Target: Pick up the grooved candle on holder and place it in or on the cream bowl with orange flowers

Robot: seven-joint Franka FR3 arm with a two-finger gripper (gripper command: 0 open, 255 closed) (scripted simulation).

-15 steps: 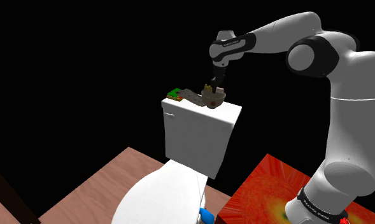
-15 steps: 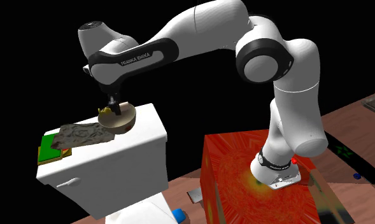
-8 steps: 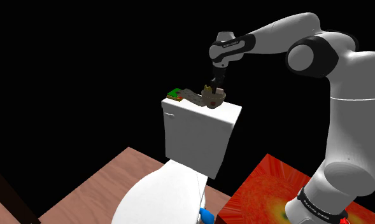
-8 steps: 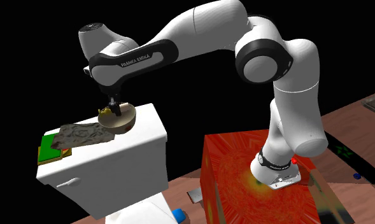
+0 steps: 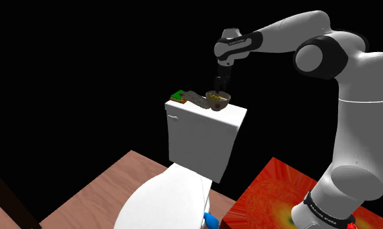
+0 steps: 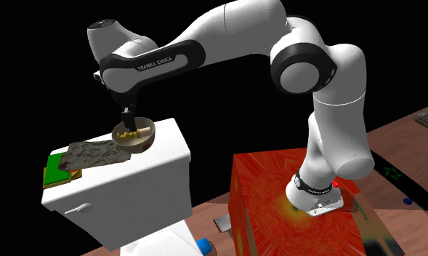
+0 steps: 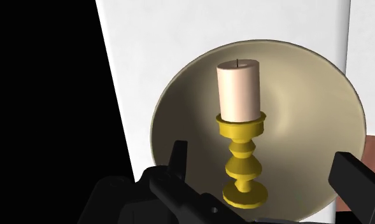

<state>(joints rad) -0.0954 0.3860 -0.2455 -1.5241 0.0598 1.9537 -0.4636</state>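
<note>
Candle on holder [image 7: 240, 127] lies on its side inside the cream bowl [image 7: 179, 121], with the pale wax end away from the gripper and the gold base toward it. In the second exterior view it shows as a yellow streak in the bowl, upper left of centre.

Change since half a second ago: the fingers [image 7: 354, 184] are off it and now stand wide apart on either side, touching nothing. The gripper [image 6: 128, 116] has lifted from the bowl and hangs just above the rim.

The bowl is unmoved on the white toilet tank lid [image 6: 168, 156], beside the grey textured slab [image 6: 96, 153].

My read: release is done and the placement looks met, so only a clear retreat upward remains. Risk is low, as the candle seems settled against the bowl wall.
</note>
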